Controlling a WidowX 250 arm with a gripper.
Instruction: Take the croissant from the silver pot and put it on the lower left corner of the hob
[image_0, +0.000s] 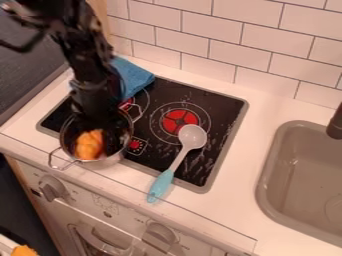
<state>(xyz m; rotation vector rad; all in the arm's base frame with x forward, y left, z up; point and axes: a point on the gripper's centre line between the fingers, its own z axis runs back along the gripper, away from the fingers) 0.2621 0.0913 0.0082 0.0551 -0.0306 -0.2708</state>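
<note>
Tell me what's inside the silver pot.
The croissant lies in the front part of the pot. The gripper covers some of the inside toward the back, so I can't tell whether anything lies beneath it.

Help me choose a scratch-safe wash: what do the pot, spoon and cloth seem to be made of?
The pot looks like thin, shiny metal, perhaps stainless steel: its rim and looped handle are silvery. The spoon seems smooth plastic, pale grey with a turquoise grip, though the grip could be rubbery. The blue cloth looks like matte fabric, lying in soft folds.
</note>
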